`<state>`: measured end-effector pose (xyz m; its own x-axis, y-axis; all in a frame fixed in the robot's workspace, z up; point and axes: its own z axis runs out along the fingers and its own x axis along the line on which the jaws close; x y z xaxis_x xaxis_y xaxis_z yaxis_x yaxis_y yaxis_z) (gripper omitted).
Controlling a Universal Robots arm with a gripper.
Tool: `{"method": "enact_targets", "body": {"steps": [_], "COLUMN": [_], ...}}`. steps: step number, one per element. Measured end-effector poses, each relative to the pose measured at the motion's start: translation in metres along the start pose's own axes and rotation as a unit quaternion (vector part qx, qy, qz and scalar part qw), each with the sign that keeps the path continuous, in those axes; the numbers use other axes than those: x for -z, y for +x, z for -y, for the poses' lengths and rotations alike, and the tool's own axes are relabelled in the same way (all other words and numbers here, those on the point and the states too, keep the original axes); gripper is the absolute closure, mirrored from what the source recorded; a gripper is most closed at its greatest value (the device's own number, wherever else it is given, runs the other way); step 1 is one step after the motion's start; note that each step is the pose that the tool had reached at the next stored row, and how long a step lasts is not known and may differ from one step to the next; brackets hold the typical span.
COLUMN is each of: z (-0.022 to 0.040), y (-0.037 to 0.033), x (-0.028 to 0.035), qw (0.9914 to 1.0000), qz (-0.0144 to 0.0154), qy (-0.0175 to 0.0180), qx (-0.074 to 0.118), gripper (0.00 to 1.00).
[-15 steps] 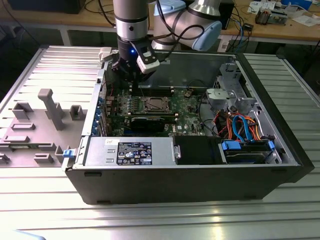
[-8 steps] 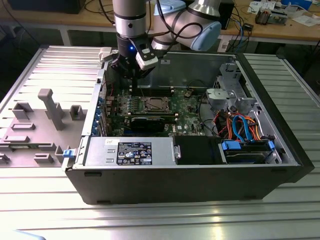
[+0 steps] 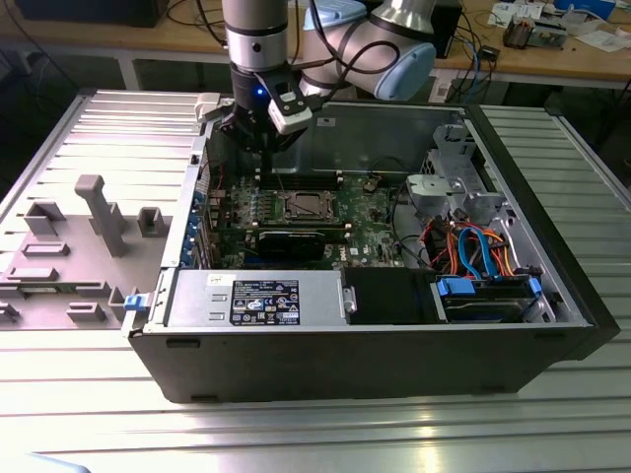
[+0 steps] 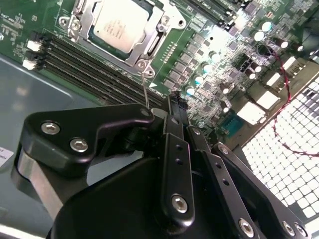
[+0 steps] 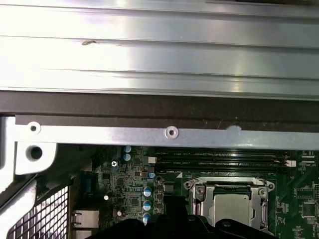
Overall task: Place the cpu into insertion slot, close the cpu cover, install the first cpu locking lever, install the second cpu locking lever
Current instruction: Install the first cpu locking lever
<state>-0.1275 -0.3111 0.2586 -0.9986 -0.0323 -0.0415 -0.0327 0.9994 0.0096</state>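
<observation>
Gripper (image 3: pixel 260 150) hangs inside the open computer case (image 3: pixel 394 367), upper left of centre in the exterior view, over the back edge of the green motherboard (image 3: pixel 367 233). In the second wrist view I see its fingers (image 4: pixel 177 149) closed together with no gap, gripping nothing. A thin wire lever (image 4: pixel 144 84) stands up from the socket corner just beside the gripper's linkage; I can't tell if they touch.

The cpu (image 4: pixel 118 25) sits in the insertion slot (image 4: pixel 151 44), silvery face up, mid-board in the exterior view. The cpu cover (image 4: pixel 84 17) lies down flat around it as a frame. Memory slots (image 4: pixel 89 59) run between socket and gripper.

Writing: there is faint print on the cpu face and a black label (image 3: pixel 264 301) on the power supply box (image 3: pixel 251 296); both are too small for me to read.

Containers: the case holds the board, the power supply along the front wall, and blue and orange cables (image 3: pixel 473 246) toward the exterior view's right. A grey fixture tray (image 3: pixel 99 212) with upright posts sits outside the case at the exterior view's left.
</observation>
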Motion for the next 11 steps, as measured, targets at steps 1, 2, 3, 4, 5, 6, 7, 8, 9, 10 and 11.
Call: {"method": "enact_targets", "body": {"steps": [1,2,3,4,5,6,7,8,9,10,11], "z": [-0.0011,-0.0019,-0.0025,-0.0032,-0.0033,-0.0034,-0.0035,-0.0034,-0.0034,-0.0033,-0.0033], "y": [0.0,0.0003,0.0004,0.0004,0.0004,-0.0001,-0.0008,-0.0021,-0.0034,-0.0048,-0.0059], "x": [0.0,0.0001,0.0,0.0,0.0001,0.0,-0.0001,-0.0001,-0.0002,-0.0003,-0.0003], "qw": [1.0,1.0,1.0,0.99999,0.99999,0.99999,0.99999,0.99999,0.99999,0.99999,0.99999], "qz": [0.0002,0.0002,0.0004,0.0005,0.0008,0.0013,0.0015,0.0018,0.0019,0.0021,0.0021], "qy": [0.0,0.0001,0.0,0.0,0.0,0.0,0.0001,0.0002,0.0004,0.0005,0.0006], "qx": [0.001,0.002,0.003,0.003,0.004,0.004,0.004,0.004,0.004,0.004,0.004], "gripper": [0.89,0.89,0.89,0.89,0.89,0.89,0.89,0.89,0.89,0.89,0.89]}}
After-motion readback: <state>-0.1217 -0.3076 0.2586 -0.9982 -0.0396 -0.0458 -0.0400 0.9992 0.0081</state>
